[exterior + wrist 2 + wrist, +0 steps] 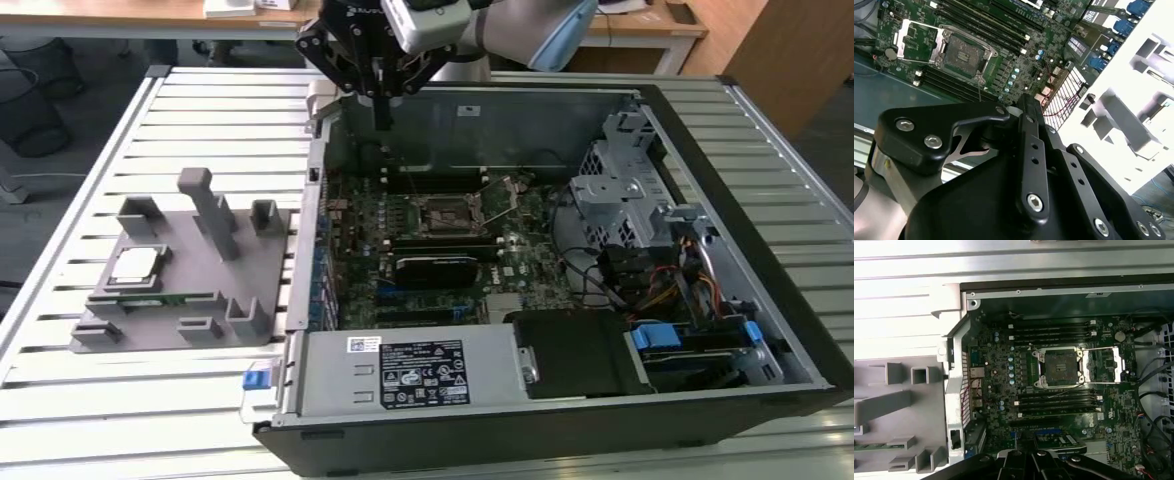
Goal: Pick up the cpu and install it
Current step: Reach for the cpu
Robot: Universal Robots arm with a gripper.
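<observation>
Gripper (383, 122) hangs above the back edge of the open case (747, 330), over the motherboard (400, 235). Jaws look closed together, nothing held.

Cpu (135, 264) lies flat, silvery face up, on the grey fixture (254, 300) on the slatted table (200, 110), at the exterior view's left. It is outside the case and well apart from the gripper. A green memory stick (158, 298) lies in the fixture just beside it.

Socket (1060, 368) is empty in the first wrist view, with its metal cover (1106, 365) folded open to one side. Memory slots (1054, 332) run along both sides of it.
</observation>
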